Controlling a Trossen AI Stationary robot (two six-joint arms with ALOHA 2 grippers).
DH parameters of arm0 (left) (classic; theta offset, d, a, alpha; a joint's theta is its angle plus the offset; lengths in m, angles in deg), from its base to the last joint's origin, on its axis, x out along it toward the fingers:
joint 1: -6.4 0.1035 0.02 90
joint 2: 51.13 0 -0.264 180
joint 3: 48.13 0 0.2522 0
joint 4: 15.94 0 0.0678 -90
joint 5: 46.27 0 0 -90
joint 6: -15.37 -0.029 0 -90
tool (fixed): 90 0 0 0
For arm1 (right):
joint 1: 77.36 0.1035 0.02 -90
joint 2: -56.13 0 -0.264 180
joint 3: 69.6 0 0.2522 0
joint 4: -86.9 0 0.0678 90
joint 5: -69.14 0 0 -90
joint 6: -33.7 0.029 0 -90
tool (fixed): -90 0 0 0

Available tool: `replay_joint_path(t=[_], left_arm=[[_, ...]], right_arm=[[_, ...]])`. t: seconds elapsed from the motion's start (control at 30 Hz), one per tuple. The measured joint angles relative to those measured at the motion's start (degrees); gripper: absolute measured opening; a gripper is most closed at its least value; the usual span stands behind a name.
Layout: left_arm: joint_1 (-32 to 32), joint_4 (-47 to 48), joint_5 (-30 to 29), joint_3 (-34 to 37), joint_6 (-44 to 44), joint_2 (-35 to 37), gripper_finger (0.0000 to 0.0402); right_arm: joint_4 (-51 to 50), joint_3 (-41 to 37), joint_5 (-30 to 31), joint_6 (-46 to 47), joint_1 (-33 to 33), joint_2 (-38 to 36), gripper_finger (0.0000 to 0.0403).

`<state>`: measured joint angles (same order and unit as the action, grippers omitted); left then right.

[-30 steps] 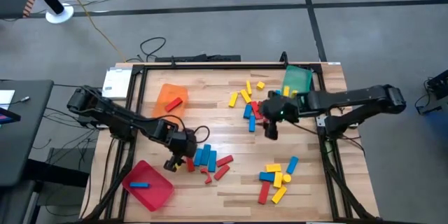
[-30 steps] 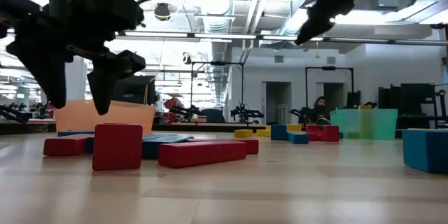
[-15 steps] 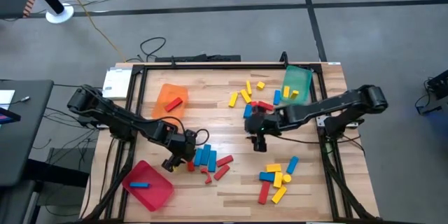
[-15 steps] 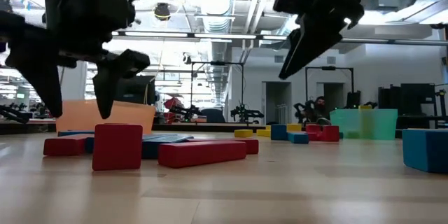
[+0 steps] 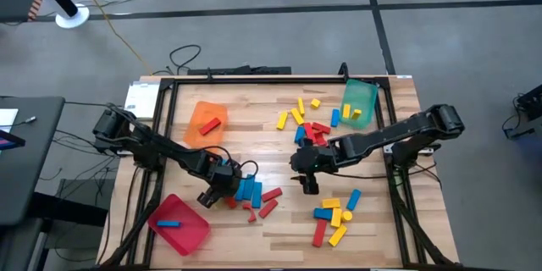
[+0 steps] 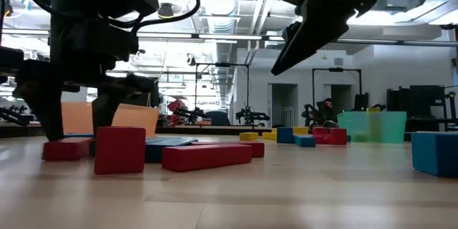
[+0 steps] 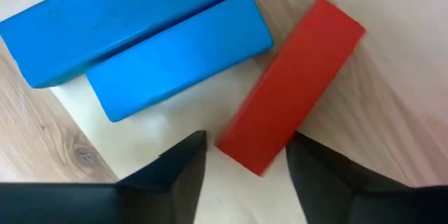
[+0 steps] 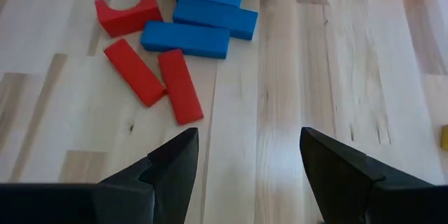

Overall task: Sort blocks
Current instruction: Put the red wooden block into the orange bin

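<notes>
Red, blue and yellow blocks lie in clusters on the wooden table (image 5: 279,229). My left gripper (image 5: 222,190) points down at the near-left cluster of blue blocks (image 5: 250,189) and red ones. Its fingers stand on either side of the near end of a red block (image 7: 290,105) that lies flat on the wood; in the low view that block (image 6: 66,149) shows between them. My right gripper (image 5: 305,178) hangs open over bare wood at the table's middle, with nothing between its fingers (image 8: 248,161). My left gripper comes from above and straddles the red block's near end (image 7: 245,150), the fingers (image 7: 318,171) lying across the block. A thin strip of table shows beside one finger. Whether either finger touches the block, I cannot tell. The block lies flat on the table.
An orange tray (image 5: 206,121) at the far left holds a red block. A red tray (image 5: 190,229) at the near left holds a blue one, and a green tray (image 5: 358,102) stands at the far right. More blocks lie at the far middle (image 5: 305,123) and near right (image 5: 334,216).
My left gripper has come down over the red block and rolled a little. My right gripper has swung from the far-right block cluster toward the table's middle and near edge, sinking as it went. No block has moved.
</notes>
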<state>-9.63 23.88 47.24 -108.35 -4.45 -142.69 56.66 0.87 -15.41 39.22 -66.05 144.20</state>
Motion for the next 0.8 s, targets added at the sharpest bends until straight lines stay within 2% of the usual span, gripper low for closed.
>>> replay_joint_path(t=[0.3,0.47,0.63,0.8], left_arm=[[0.0,1.7,1.9,0.0,-0.7,0.1,0.0056],[0.0,3.4,2.7,-0.8,-0.5,0.0,0.0007],[0.2,4.6,2.4,-1.5,0.4,0.0,0.0013],[-0.8,5.6,-0.3,-1.7,1.1,0.0,0.0057]], right_arm=[[4.3,0.0,0.0,-0.2,-0.2,0.3,0.0265],[6.0,0.0,0.0,-0.9,-0.2,0.3,0.0265],[6.6,0.0,0.0,-0.9,-0.1,0.3,0.0265],[7.8,0.0,0.0,-0.7,0.4,0.3,0.0265]])
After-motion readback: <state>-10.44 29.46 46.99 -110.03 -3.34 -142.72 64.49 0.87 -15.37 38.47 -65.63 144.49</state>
